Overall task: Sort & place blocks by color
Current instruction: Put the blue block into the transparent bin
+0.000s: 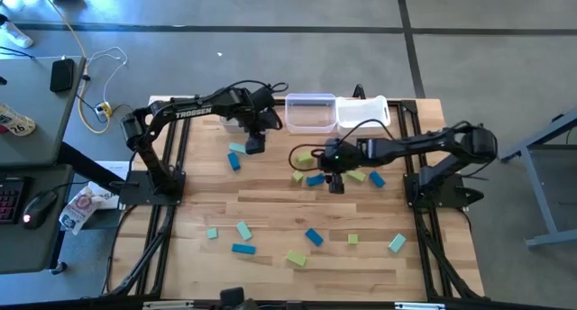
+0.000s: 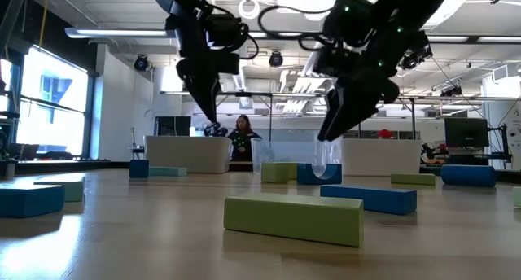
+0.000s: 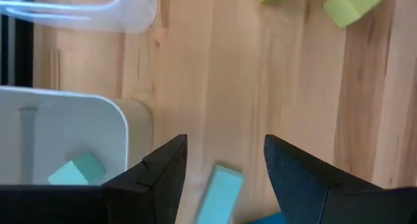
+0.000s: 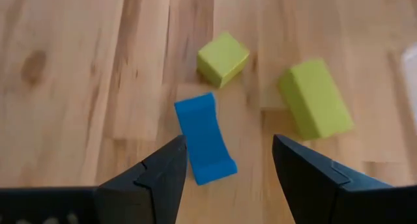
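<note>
Early stage: one pale teal cube (image 3: 77, 170) sits in the translucent white rectangular bin (image 3: 71, 129) under the left arm; can't tell what the other two bins hold. Left tool (image 3: 225, 168) is spread, holding nothing, above a pale teal bar (image 3: 220, 193) lying on the wooden desk (image 1: 270, 211) just beside that bin. Right tool (image 4: 228, 165) is also spread and empty, over a darker blue bar (image 4: 203, 148) mid-desk, next to a yellow-green cube (image 4: 223, 58) and a yellow-green bar (image 4: 316, 99). Roughly a dozen blocks are still scattered across the desk, so most sorting is left
</note>
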Motion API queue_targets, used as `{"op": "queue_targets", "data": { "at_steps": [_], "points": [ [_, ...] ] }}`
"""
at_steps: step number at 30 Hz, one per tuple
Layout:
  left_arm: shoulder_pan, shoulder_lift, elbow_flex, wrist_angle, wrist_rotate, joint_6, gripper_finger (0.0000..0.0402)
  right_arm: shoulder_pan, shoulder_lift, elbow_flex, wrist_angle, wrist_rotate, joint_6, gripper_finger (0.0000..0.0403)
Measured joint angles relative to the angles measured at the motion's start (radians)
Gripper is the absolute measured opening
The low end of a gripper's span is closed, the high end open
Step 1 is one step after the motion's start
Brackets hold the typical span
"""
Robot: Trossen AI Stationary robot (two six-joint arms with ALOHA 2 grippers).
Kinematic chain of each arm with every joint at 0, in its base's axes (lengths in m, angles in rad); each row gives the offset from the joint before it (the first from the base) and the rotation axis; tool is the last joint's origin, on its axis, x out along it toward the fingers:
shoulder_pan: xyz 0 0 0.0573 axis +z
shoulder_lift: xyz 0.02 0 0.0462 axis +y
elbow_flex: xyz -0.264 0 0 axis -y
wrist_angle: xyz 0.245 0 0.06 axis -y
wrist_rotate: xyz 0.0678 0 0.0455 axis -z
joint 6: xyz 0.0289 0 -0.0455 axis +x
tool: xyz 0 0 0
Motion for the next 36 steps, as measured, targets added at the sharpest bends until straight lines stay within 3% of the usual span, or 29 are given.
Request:
{"op": "queue_targets", "data": {
  "at_steps": [22,30,36],
  "points": [
    [-0.007,0.000,0.000,-0.016,-0.001,-0.068,0.0189,0.003,0.189,0.000,0.023,-0.044,-0.015,0.0209],
    [-0.007,0.000,0.000,-0.015,-0.001,-0.068,0.0189,0.003,0.188,0.001,0.028,-0.047,0.014,0.0112],
    [-0.007,0.000,0.000,-0.015,-0.001,-0.069,0.0189,0.007,0.184,0.001,0.022,-0.064,0.062,0.0107]
  ]
}}
